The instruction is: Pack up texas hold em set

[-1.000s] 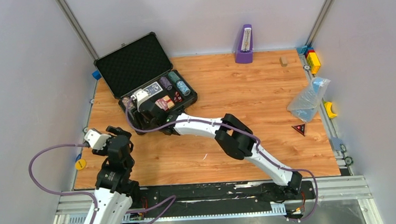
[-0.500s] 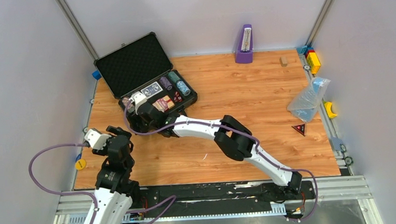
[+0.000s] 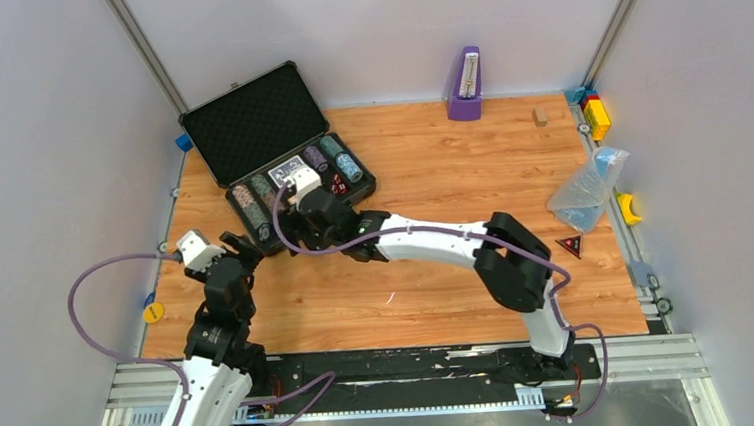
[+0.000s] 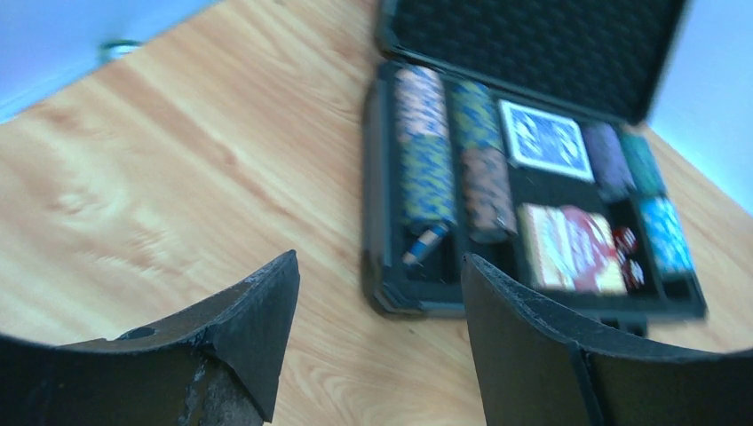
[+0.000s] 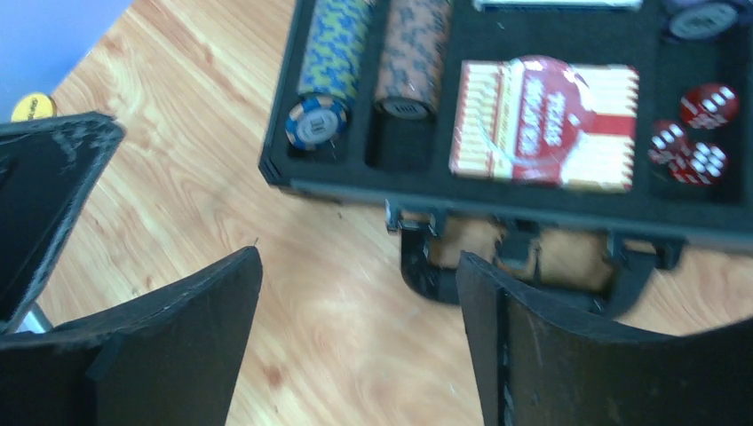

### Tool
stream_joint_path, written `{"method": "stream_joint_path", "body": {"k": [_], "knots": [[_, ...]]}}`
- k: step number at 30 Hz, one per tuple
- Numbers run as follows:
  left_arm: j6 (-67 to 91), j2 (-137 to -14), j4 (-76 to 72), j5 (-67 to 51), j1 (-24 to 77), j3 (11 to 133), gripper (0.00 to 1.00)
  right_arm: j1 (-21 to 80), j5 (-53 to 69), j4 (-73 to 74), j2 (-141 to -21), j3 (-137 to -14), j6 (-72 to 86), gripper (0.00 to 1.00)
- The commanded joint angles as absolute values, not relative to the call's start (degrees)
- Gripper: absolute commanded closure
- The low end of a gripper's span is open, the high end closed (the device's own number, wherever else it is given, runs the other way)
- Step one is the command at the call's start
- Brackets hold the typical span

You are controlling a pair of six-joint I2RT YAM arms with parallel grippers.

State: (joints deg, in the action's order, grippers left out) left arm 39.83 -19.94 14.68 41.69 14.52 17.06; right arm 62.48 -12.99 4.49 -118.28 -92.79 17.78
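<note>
Toward the far-left corner of the worktop, the briefcase (image 3: 252, 126) lies open, its foam-lined lid tipped back toward the far edge and its tray facing the arms. Striped chip rolls (image 4: 424, 151) fill the left slots of the tray, with more rolls (image 3: 339, 160) in the slots at its right end. Between them sit a blue card deck (image 4: 543, 140) and, nearer the front wall, a red card deck (image 5: 543, 122). The red dice (image 5: 697, 133) lie in a compartment just right of the red deck. A black handle (image 5: 524, 266) juts from the front wall onto the wood. The right gripper (image 5: 358, 266) hovers just in front of that wall, fingers spread wide with nothing between them. The left gripper (image 4: 380, 266) hangs near the case's front-left corner, well off the wood, its jaws likewise apart and empty. A purple metronome (image 3: 463, 85) stands at the far edge. A clear plastic bag (image 3: 587, 190) and a red triangle (image 3: 570, 247) lie by the right edge, and coloured blocks (image 3: 594, 110) sit at the far-right corner. A yellow disc (image 3: 152, 312) rests at the left edge.
</note>
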Motion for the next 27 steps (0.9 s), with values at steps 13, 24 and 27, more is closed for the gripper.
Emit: {"method": "stream_joint_path", "body": {"k": [13,24,27], "knots": [[20.6,-28.6,-4.6,-0.7,14.2,16.4,0.16,54.4,-7.8,30.7,-113.1,-86.7,22.5,0.06],[19.3,-27.3,-5.7,-2.4,14.2,15.4,0.15,51.1,1.5,34.7,-125.0,-98.2,21.8,0.19],[19.3,-27.3,-5.7,-2.5,14.2,15.5,0.15,51.1,0.3,36.3,-127.2,-100.2,21.9,0.19]]}}
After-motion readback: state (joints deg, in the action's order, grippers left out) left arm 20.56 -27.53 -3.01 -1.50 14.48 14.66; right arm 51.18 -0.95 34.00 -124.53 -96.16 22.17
